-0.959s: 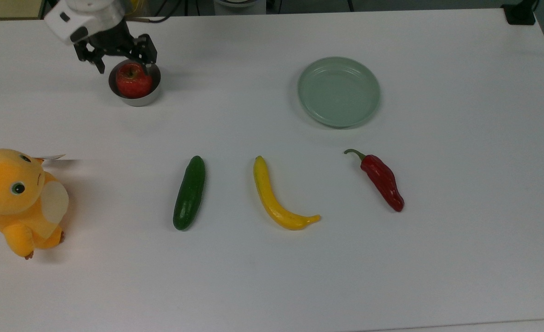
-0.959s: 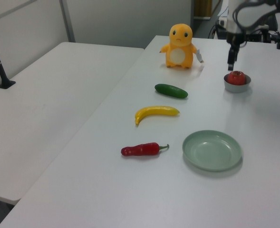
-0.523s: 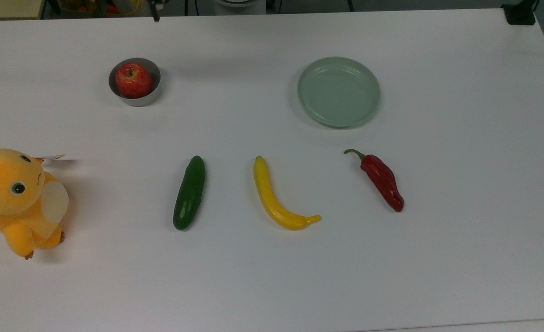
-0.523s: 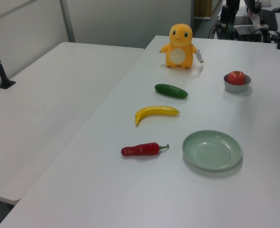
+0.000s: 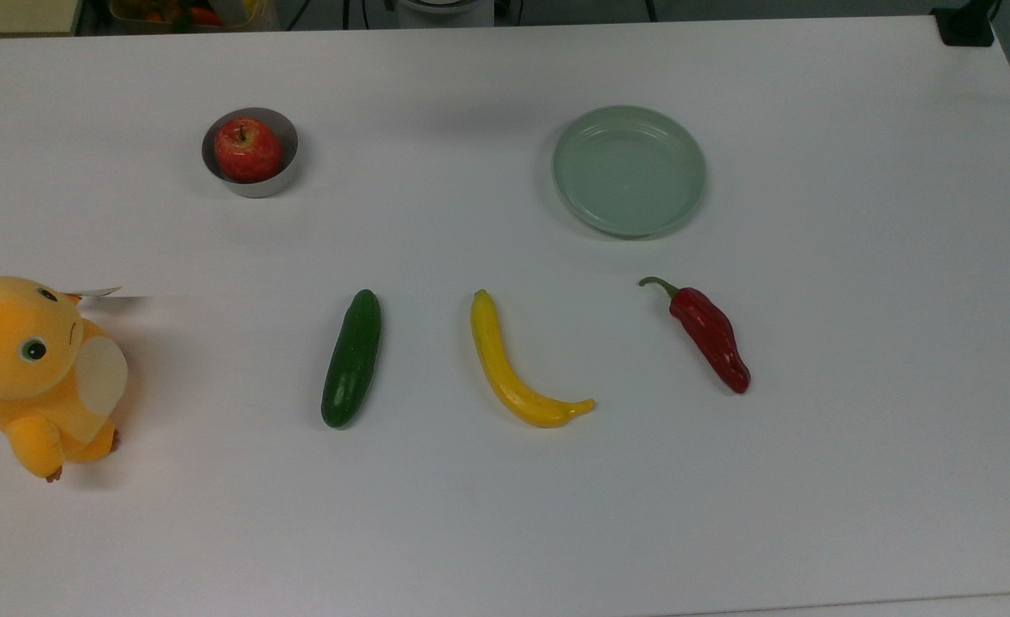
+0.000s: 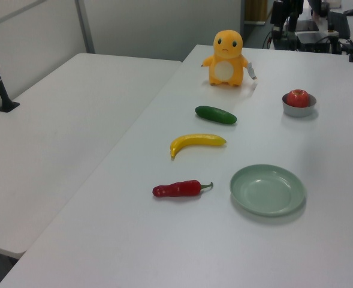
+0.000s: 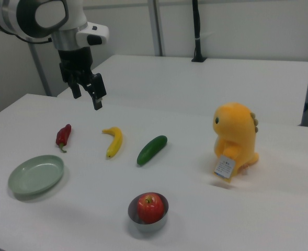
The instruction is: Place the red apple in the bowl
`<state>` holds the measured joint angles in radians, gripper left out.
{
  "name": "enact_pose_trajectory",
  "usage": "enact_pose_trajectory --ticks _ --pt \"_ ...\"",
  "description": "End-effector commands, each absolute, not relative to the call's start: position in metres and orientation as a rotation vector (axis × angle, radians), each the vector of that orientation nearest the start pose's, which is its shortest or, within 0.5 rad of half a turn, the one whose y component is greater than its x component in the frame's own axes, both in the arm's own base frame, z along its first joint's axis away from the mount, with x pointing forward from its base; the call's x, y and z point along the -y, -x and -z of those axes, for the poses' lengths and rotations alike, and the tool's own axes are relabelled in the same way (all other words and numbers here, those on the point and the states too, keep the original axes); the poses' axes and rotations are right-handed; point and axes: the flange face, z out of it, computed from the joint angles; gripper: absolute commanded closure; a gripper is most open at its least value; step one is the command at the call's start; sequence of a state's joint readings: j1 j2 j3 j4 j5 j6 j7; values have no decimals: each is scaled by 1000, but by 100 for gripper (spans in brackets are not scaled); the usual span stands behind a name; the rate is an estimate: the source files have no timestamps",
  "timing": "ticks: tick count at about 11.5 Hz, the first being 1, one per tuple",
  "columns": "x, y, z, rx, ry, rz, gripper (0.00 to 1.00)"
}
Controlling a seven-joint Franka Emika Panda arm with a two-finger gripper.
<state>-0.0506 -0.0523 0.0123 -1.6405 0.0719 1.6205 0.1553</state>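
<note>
**Apple sits in the bowl, gripper raised and empty**

The red apple rests inside the bowl, stem up, its top rising above the rim. In the top view the apple covers most of the bowl's floor; only a thin crescent of inner wall shows at 12 o'clock. In the right view the bowl's near wall hides the lower part of the apple.

In the right view the gripper hangs in the air, high over the table, its 2 fingers spread apart with nothing between them. The arm runs out of the right view's top left corner.

The plush toy is cut off by the top view's left edge. From the bowl it lies toward 8 o'clock in the top view, well apart. The cucumber, banana and chili pepper lie in 1 row toward 4 o'clock from the bowl, each apart from the next. The green plate is at 3 o'clock from the bowl, well apart, with bare table between them. The bowl stands near the table's far edge in the top view.
</note>
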Motion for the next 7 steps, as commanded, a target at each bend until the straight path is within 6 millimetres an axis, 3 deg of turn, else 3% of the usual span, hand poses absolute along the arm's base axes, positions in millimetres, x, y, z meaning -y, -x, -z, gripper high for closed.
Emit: enact_pose_trajectory --ticks 1,3,7 --pt "15 -557 -624 -173 3025 184 0" --pt "19 -559 -626 29 3046 229 0" --pt "19 -558 -625 30 3046 222 0"
